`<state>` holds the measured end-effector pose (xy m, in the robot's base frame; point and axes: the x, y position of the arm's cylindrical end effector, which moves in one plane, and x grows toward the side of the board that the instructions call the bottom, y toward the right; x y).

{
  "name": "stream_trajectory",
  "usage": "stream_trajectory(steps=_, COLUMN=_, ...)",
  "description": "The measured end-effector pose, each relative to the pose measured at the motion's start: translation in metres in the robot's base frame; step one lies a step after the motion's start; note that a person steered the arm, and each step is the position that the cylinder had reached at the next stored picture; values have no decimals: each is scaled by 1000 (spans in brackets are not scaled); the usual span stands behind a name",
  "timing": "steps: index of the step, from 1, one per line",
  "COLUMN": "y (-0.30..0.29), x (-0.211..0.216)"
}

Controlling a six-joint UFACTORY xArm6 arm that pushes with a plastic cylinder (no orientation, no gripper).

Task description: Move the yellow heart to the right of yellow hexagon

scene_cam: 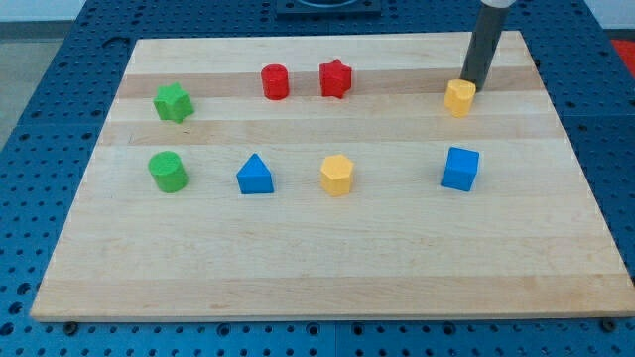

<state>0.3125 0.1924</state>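
Note:
The yellow heart (458,97) sits near the view's top right of the wooden board (327,268). The yellow hexagon (337,175) sits near the board's middle, down and to the left of the heart. My tip (471,86) is at the heart's upper right edge, touching it or nearly so. The dark rod rises from there out of the view's top.
A red cylinder (275,81) and a red star (336,78) sit at the top middle. A green star (173,102) and a green cylinder (168,171) are at the left. A blue triangle (255,175) is left of the hexagon. A blue cube (459,168) is below the heart.

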Motion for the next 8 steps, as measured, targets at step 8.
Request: stream_trajectory(steps=8, y=-57, x=95)
